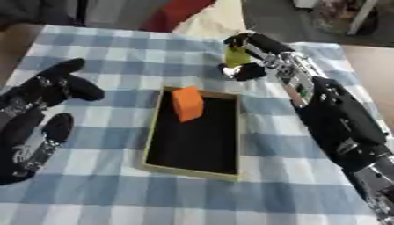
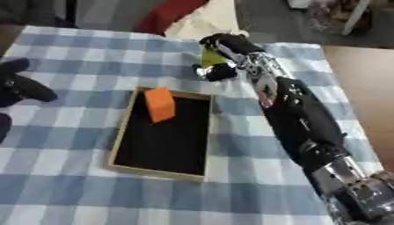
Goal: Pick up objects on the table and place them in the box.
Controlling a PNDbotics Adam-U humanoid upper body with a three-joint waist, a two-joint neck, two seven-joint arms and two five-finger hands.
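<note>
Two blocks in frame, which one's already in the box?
The orange block, leaning at the far end of the box. The yellow-green block is outside, beyond the box's far edge, held in the right robot hand.

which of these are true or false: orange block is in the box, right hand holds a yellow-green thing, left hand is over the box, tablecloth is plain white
1. The orange block lies in the box. True.
2. The right hand is curled round a yellow-green object. True.
3. The left hand is over the box. False: it rests open at the left edge, beside the box.
4. The tablecloth is plain white. False: it is blue and white checked.
</note>
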